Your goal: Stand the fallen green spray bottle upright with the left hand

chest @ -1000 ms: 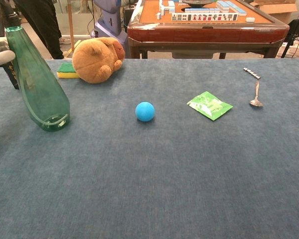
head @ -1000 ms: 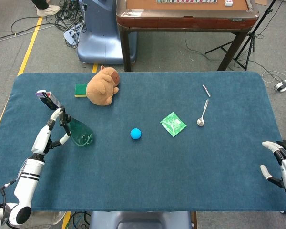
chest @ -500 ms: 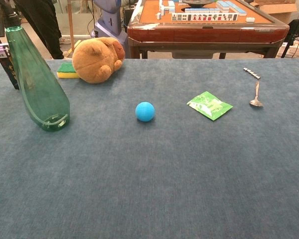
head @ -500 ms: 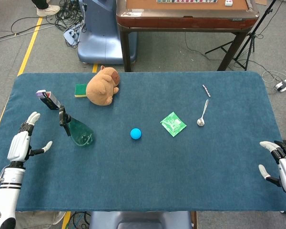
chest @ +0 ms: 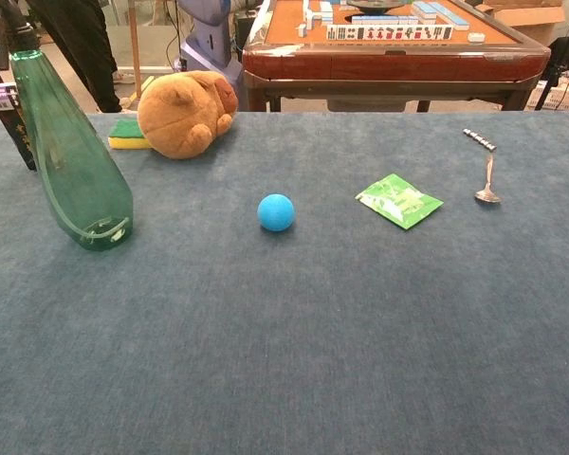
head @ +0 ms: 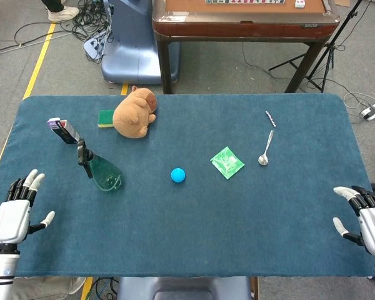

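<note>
The green spray bottle (head: 102, 172) stands upright on the blue table at the left, black nozzle on top; the chest view shows the green spray bottle (chest: 74, 156) tall at the far left. My left hand (head: 15, 211) hovers near the table's front left corner, well apart from the bottle, fingers spread and holding nothing. My right hand (head: 367, 215) is at the front right edge, fingers apart and empty. Neither hand shows in the chest view.
A brown plush toy (head: 135, 112) and a green-yellow sponge (head: 105, 117) lie behind the bottle. A dark small box (head: 64, 130) stands at the far left. A blue ball (head: 178, 175), a green packet (head: 227, 162) and a spoon (head: 265, 150) lie mid-table.
My left hand let go of the bottle's neck and drew back toward the front left corner. The bottle stays standing. The right hand shifted slightly.
</note>
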Controlling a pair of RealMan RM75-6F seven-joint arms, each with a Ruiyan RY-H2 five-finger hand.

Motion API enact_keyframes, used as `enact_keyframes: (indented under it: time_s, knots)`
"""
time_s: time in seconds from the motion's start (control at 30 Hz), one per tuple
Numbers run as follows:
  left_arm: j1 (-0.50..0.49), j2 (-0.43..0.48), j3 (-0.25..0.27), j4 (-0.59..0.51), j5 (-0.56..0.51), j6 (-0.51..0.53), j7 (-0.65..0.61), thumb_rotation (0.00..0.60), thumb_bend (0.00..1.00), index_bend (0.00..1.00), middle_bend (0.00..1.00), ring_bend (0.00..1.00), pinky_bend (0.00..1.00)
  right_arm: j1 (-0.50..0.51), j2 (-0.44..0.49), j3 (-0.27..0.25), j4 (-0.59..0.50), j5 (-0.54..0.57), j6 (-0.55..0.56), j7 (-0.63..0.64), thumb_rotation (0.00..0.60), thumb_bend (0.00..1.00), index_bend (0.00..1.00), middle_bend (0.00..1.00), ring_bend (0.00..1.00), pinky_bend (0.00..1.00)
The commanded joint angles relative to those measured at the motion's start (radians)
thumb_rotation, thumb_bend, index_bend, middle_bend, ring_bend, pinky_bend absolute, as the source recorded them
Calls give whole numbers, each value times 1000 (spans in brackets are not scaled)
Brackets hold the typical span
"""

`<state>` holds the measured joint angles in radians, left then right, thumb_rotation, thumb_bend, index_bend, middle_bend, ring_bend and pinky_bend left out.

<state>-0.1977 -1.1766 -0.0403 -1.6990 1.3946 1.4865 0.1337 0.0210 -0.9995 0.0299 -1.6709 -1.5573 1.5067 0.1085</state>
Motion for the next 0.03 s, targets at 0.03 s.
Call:
enact_keyframes:
  time_s: [0.03]
  knots:
    - [17, -2, 13, -13, 36, 28, 27, 600, 275, 54, 0, 0, 1, 0, 0, -1, 0, 0, 0, 1, 600, 327, 247, 262, 131, 193]
